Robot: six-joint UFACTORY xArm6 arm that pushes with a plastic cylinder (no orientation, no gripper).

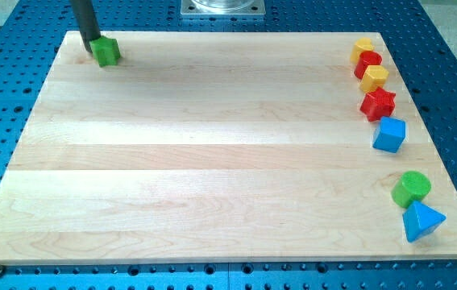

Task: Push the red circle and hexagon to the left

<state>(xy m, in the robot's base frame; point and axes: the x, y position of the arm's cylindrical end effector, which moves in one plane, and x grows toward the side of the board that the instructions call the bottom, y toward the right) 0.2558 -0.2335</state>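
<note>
My tip (93, 43) is at the view's top left corner of the board, touching the left side of a green star (107, 51). The red blocks are far off at the view's right edge. A red block (367, 62), whose shape I cannot make out, is wedged between two yellow blocks: one above it (363, 48) and one below it (374, 78). A red star (378, 103) sits just below the lower yellow block. I see no other red block.
A blue cube (389, 134) lies below the red star. A green circle (412, 188) and a blue triangle (421, 221) sit together at the lower right, near the wooden board's (212, 161) right edge.
</note>
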